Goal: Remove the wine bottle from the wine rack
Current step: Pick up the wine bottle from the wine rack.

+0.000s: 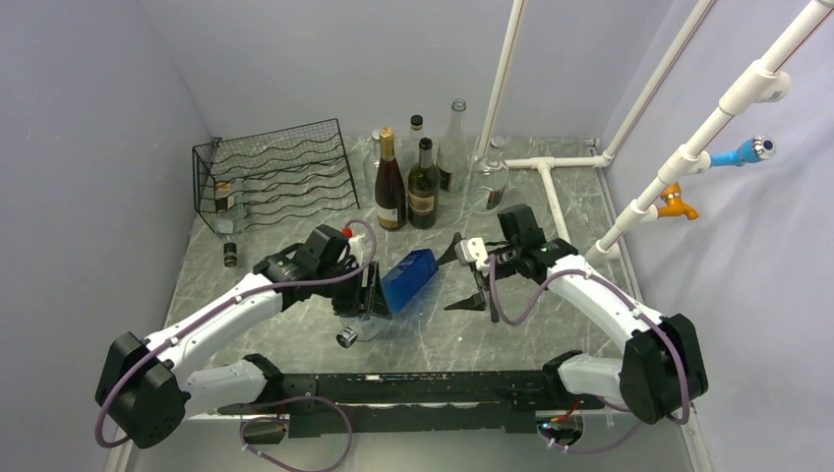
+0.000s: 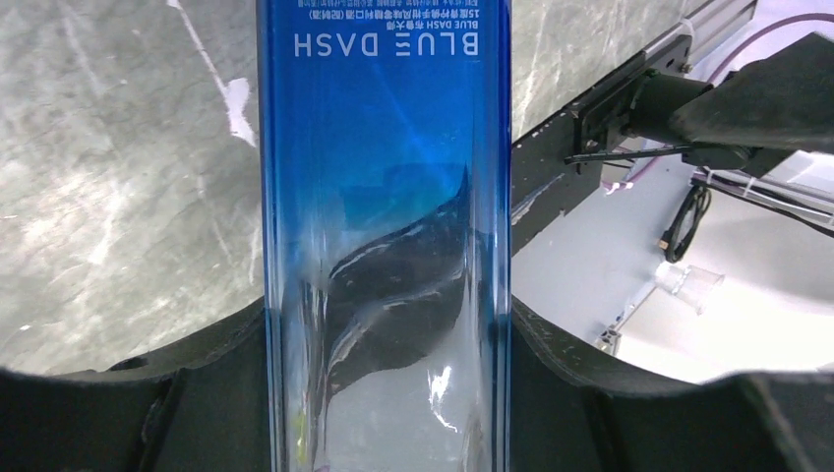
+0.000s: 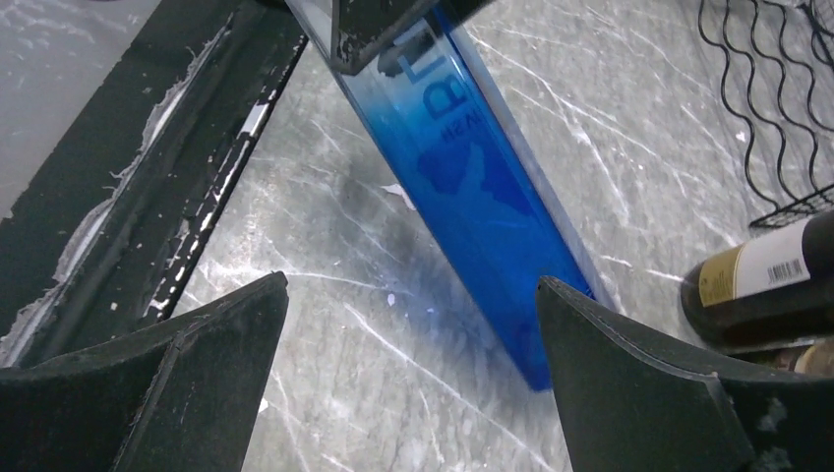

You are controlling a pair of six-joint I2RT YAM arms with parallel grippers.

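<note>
Blue glass bottle (image 1: 408, 279) — one, clenched in left jaws; right jaws released, one wire rack (image 1: 280, 172) — behind

A group of bottles is standing at the back of the grey marbled surface (image 1: 433, 334): a gold-capped dark bottle (image 1: 390, 187), a green bottle (image 1: 424, 187) just beside it, and clear glass bottles (image 1: 489, 182) behind. A clear bottle with a dark cap (image 1: 230, 255) is lying in the wire rack toward the left edge. White pipes (image 1: 551, 167) are rising at the right, carrying a blue fitting (image 1: 738, 153) and an orange fitting (image 1: 677, 205).
</note>
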